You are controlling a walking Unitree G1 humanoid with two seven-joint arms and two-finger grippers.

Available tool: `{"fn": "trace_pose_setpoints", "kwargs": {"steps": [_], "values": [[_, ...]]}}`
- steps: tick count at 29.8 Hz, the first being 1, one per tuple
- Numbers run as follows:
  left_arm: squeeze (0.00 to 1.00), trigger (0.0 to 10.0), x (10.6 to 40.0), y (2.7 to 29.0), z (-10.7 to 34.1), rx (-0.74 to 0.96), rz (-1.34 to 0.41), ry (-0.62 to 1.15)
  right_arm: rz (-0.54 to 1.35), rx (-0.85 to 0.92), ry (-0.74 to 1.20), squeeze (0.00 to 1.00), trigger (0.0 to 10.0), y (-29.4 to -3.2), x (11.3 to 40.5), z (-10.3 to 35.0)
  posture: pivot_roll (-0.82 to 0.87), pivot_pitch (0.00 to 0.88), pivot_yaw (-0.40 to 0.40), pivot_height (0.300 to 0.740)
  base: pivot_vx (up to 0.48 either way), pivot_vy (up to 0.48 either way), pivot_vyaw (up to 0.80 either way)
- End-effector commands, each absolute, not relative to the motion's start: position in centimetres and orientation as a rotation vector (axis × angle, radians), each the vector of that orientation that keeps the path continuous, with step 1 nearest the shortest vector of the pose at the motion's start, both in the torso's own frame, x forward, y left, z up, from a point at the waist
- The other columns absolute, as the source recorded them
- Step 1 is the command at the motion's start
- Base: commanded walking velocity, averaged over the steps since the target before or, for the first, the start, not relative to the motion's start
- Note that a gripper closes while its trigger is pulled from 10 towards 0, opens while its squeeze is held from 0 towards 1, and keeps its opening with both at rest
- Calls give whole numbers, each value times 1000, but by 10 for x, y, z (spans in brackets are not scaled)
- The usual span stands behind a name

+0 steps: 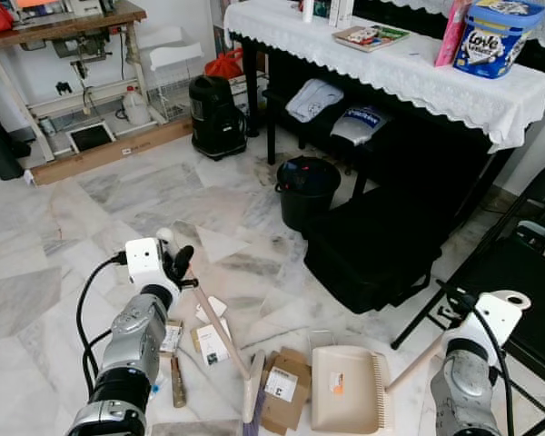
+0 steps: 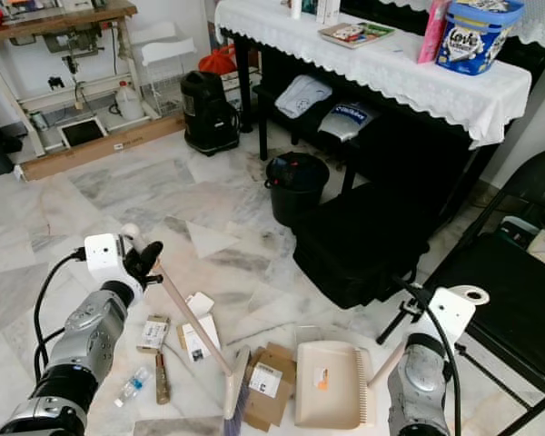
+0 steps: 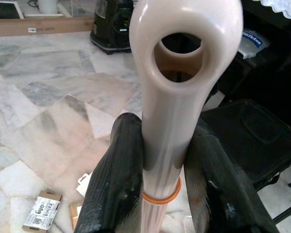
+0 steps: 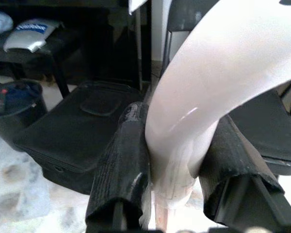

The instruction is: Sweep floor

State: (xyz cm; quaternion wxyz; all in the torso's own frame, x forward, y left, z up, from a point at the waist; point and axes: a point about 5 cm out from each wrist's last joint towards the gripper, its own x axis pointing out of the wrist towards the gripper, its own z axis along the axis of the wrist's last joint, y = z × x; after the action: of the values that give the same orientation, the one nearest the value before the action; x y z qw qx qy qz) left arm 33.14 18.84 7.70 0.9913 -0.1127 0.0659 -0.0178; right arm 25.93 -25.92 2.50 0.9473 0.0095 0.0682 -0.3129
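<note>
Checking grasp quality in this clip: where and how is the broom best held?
High on the broom handle, just under its looped end, coming from the side across the slanted shaft. The round shaft fits between closed jaws, as the left gripper holds it.

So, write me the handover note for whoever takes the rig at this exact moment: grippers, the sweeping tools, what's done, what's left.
Left gripper: shut on the broom handle near its looped top end; broom head rests on the floor by the cardboard pieces.
Right gripper: shut on the dustpan handle; dustpan lies flat on the marble floor, just right of the broom head.
Done: both tools in hand and set beside the litter.
Left: nothing is in the dustpan yet. Cardboard pieces, small boxes, paper cards and a small plastic bottle lie loose. The black bin stands ahead, probably for emptying.
</note>
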Motion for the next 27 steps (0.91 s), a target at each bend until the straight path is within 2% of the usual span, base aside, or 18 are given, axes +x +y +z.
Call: {"fn": "trace_pose_setpoints", "kwargs": {"steps": [1,18,27], "values": [[0,10000,332,189,80,-249,-35,116,-651,11,154,0,10000,-260,259,24,-109,0,11,740,0,0,0],[0,10000,333,188,84,-246,-59,110,-664,-10,273,0,10000,-258,257,10,-88,0,17,740,0,0,0],[0,10000,336,174,97,-404,-214,91,-670,-12,291,0,10000,-256,257,8,-81,0,20,740,0,0,0]]}}
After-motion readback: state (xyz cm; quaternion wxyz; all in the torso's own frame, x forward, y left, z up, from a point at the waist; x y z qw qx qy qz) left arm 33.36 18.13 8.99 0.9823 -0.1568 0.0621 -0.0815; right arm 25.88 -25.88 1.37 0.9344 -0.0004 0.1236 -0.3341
